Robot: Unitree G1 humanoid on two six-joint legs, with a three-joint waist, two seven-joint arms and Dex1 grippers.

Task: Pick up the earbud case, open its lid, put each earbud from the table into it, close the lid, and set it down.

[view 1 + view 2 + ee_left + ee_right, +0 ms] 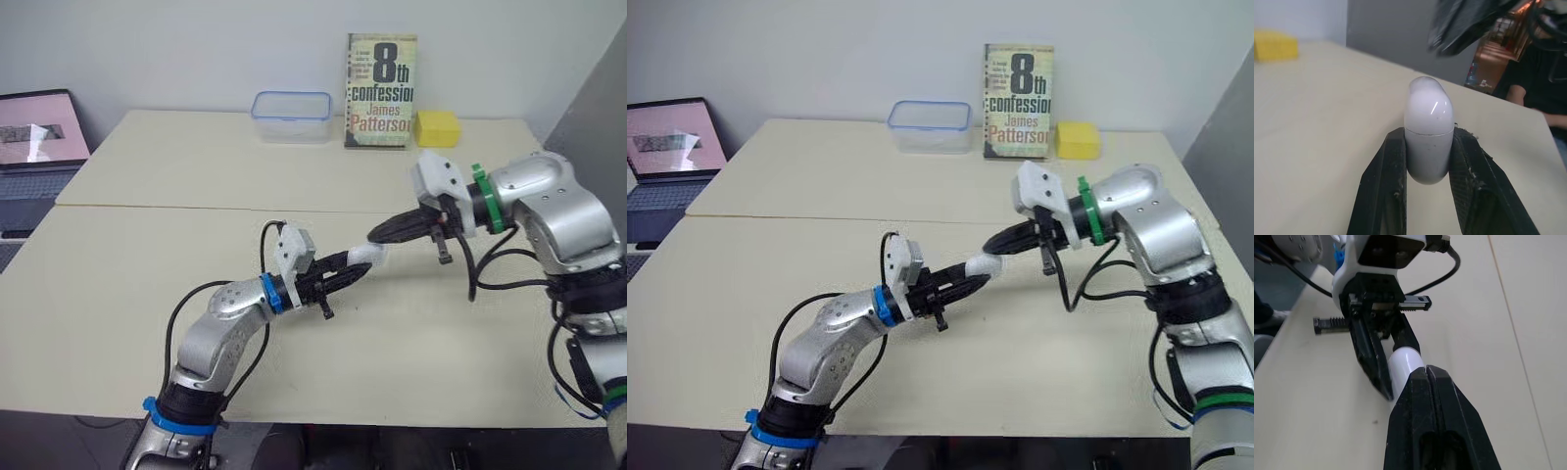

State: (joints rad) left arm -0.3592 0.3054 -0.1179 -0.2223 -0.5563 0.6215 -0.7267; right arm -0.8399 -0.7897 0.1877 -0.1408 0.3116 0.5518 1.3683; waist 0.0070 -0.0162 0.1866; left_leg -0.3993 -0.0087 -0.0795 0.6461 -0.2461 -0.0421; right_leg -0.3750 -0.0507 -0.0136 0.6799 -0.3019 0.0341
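I am holding the earbud case [1427, 105] in my left gripper [1428, 139], over the middle of the near desk [147, 294], close to the seam where it meets the far desk. My two black left fingers [1393, 166] are set narrow and are pressing on the case's lower half from either side, so its rounded lid end is sticking out past the fingertips. The lid is sitting shut, with only a thin line marking where it meets the body. My right gripper [1425, 374] is reaching in from the right edge with its jaws pressed together and gripping nothing. Its tip is pointing at the lid end of the case and hanging just beside it, and I cannot tell whether the two are touching. Along the far edge of the far desk, a clear plastic container [291, 117], an upright book [381, 90] and a yellow block [437, 128] are standing in a row, well apart from my grippers.
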